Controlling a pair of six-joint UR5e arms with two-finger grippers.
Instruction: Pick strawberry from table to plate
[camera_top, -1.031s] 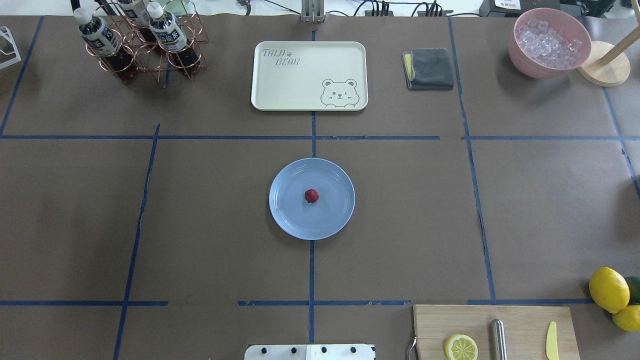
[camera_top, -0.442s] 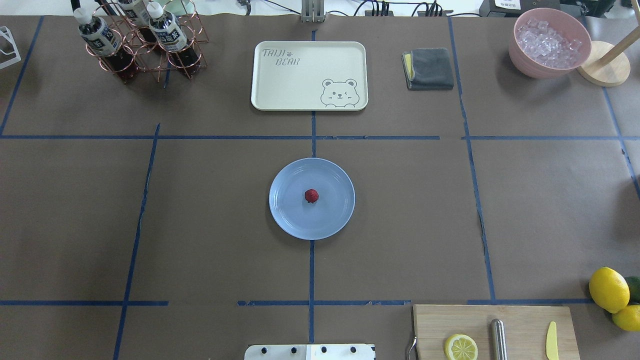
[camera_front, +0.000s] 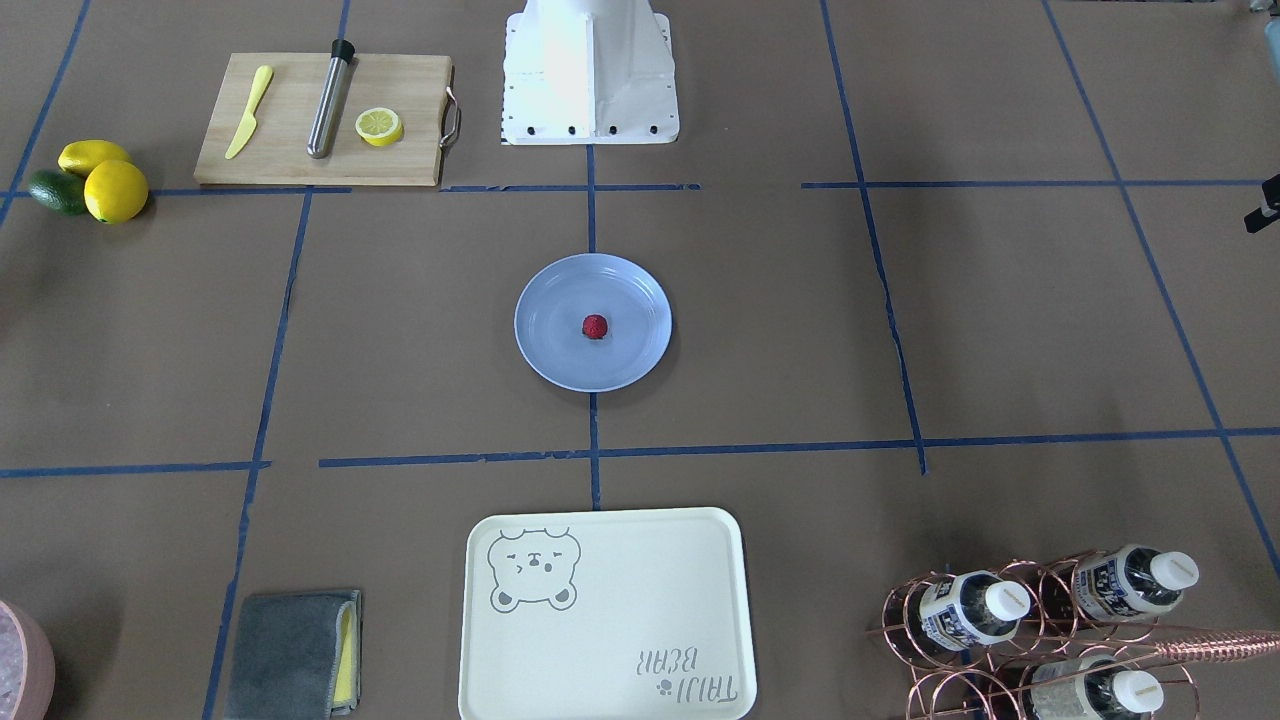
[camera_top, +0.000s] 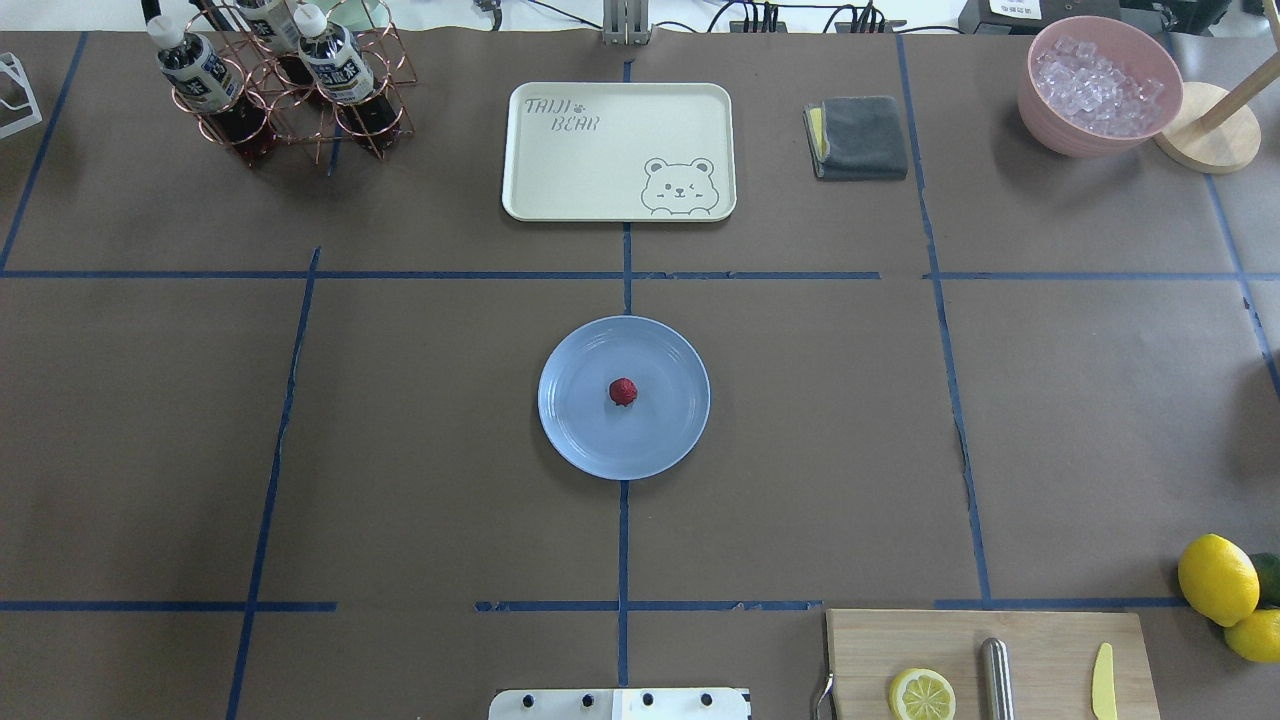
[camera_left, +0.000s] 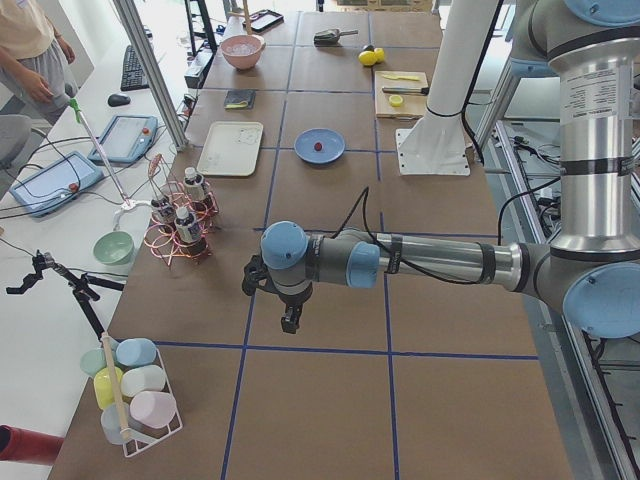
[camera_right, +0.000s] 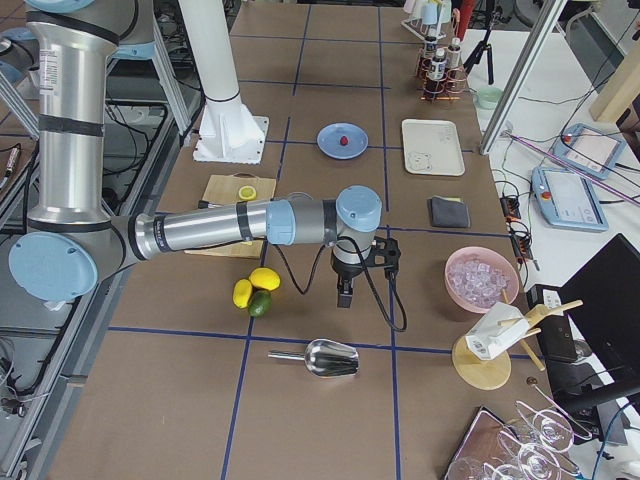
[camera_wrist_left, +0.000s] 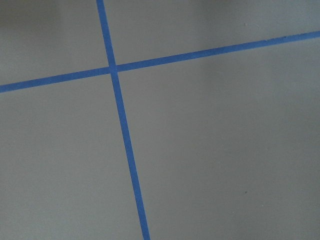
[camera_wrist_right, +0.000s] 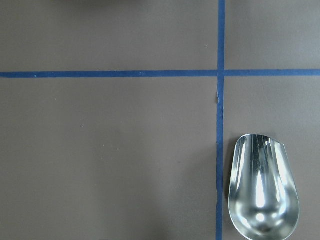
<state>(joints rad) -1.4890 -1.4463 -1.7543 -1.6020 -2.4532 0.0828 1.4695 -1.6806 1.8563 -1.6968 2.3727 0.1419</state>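
A small dark-red strawberry (camera_top: 623, 392) (camera_front: 595, 326) lies in the middle of the round light-blue plate (camera_top: 580, 430) (camera_front: 555, 350), at the centre of the brown table (camera_top: 400, 450) with its blue tape lines. Neither gripper shows in the overhead view; part of my left gripper shows at the right edge of the front view. In the side views, my left gripper (camera_left: 290, 320) hangs over bare table far from the plate, near the bottle rack. My right gripper (camera_right: 345, 297) hangs over the table beside the lemons. I cannot tell whether either is open or shut. The wrist views show only table and a metal scoop (camera_wrist_right: 262, 187).
A cream bear tray (camera_top: 618, 150), a grey cloth (camera_top: 858, 137), a pink bowl of ice (camera_top: 1098, 85) and a copper bottle rack (camera_top: 280, 85) line the far edge. A cutting board (camera_top: 1040, 640) with a lemon half (camera_top: 922, 694) and lemons (camera_top: 1217, 578) sit near right.
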